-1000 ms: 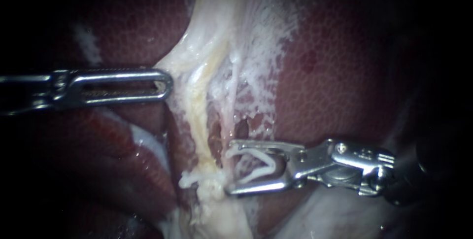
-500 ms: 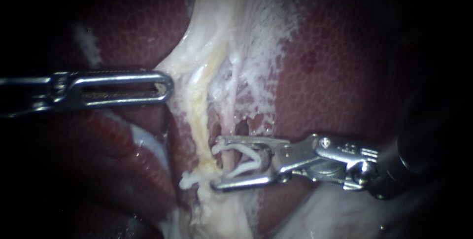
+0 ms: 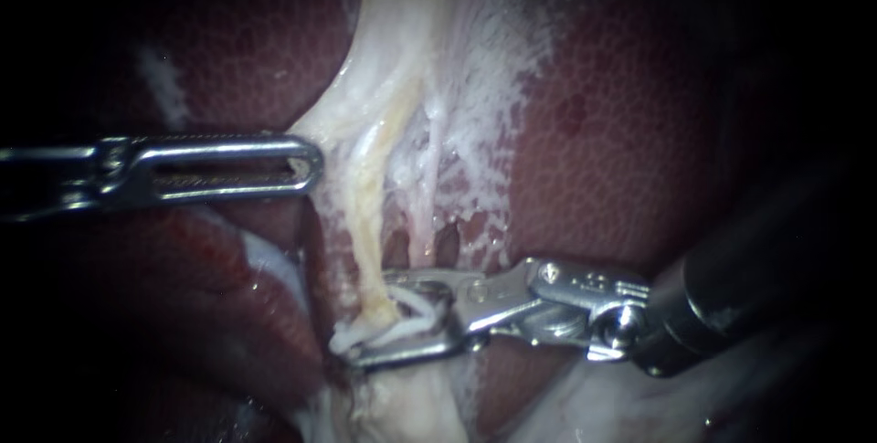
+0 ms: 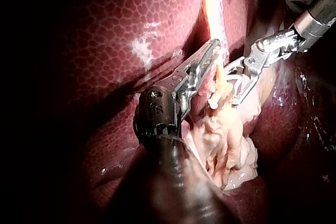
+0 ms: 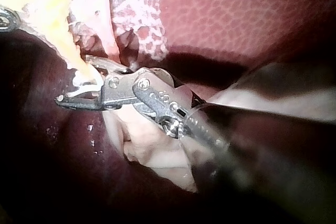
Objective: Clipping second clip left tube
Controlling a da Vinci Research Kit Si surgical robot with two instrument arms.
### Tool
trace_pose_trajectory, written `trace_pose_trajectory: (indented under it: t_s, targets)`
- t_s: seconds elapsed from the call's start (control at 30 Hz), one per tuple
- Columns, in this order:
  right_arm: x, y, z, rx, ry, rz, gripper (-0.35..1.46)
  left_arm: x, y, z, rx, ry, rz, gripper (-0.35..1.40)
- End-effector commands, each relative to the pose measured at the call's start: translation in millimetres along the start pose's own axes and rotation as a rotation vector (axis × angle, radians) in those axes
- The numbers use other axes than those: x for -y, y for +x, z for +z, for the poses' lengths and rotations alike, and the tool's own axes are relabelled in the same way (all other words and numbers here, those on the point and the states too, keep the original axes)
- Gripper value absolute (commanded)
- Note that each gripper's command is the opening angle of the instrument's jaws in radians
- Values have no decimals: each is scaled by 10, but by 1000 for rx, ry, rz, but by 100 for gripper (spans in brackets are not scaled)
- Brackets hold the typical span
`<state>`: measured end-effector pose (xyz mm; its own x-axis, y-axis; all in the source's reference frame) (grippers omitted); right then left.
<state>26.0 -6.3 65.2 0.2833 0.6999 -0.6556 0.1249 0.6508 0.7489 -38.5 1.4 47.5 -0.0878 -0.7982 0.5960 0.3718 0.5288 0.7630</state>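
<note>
The right instrument [image 3: 373, 317] comes in from the right and lies low across the liver [image 3: 621, 151]. Its hand is narrow. The two jaws stand a little apart with the loaded clip [image 3: 411, 324] between them, and both jaws touch this white clip. The left tube [image 3: 365, 215], a yellowish strand that runs down from the pale tissue [image 3: 384, 59], passes between the jaws and between the legs of the loaded clip, near its lower end. A lower clip [image 3: 343, 338], also white, sits across the tube just beside the tips of the jaws. A thin tube [image 3: 429, 215] runs down just to the right of the left tube and reaches the upper jaw.

The left instrument [image 3: 312, 164] comes in level from the left. Its hand is closed, the slotted jaws lie together, and the tip pinches the left edge of the pale tissue, which is drawn towards it. The two instruments are well apart.
</note>
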Motion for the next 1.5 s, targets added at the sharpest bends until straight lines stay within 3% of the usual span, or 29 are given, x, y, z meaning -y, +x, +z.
trace_pose_trajectory:
  t_s: [0.03,0.37,0.6,0.7,0.8,0.87,1.5]
  targets:
    - [-1,0,2,-1,-2,2,54,0,0,1,0,0,0,-35]
    - [-6,2,9,8,2,25,51,0,3,2,1,-1,2,-35]
    - [-8,1,7,48,-5,70,35,0,4,2,1,-1,2,-35]
    - [-7,1,5,60,-17,82,13,0,4,3,1,-1,2,-35]
    - [-8,0,3,85,-36,95,-24,0,5,3,1,-1,3,-35]
    - [-9,-1,0,91,-47,96,-35,0,5,3,1,-1,3,-35]
    - [-13,-4,-4,92,-48,95,-35,-2,7,3,1,-1,4,-35]
